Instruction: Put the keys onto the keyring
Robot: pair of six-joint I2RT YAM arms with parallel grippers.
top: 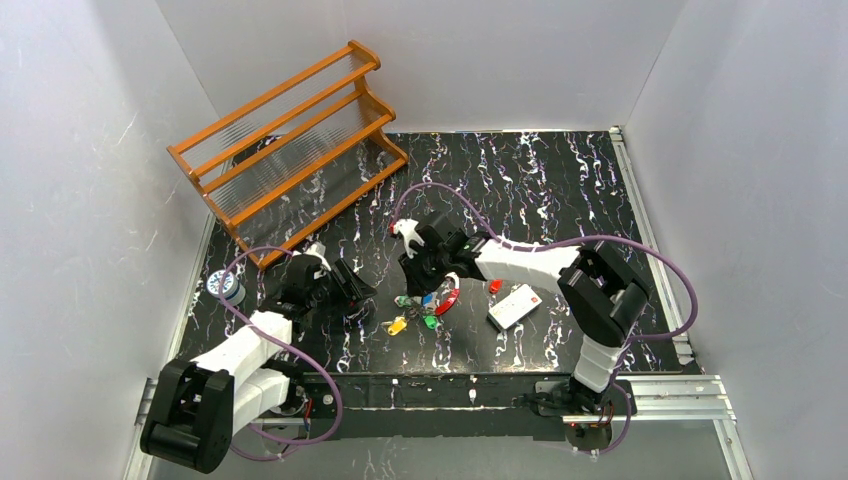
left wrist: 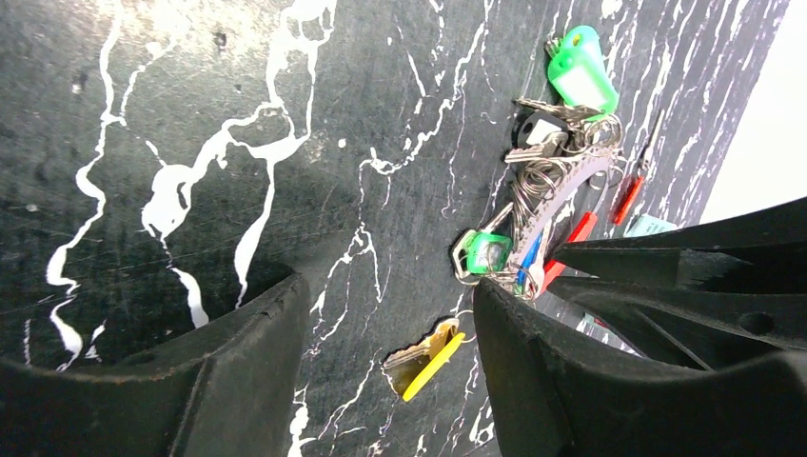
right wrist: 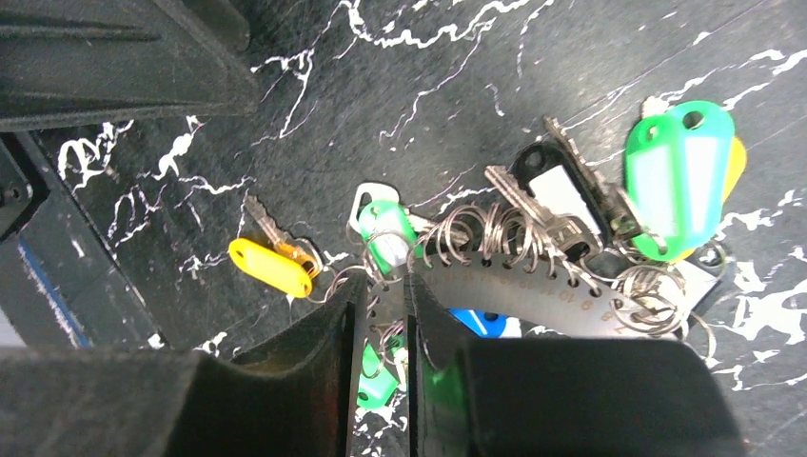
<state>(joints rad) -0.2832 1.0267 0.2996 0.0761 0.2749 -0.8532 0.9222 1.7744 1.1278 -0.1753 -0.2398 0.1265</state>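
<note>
A: Where does the top view sit?
B: High behind both arm bases, looking down over the whole tabletop (top: 560,190); it stands far off.
A: And the wrists?
B: Each rides close above the surface, looking past its own fingers; all three share the keys (top: 425,305) (left wrist: 533,219) (right wrist: 533,257).
</note>
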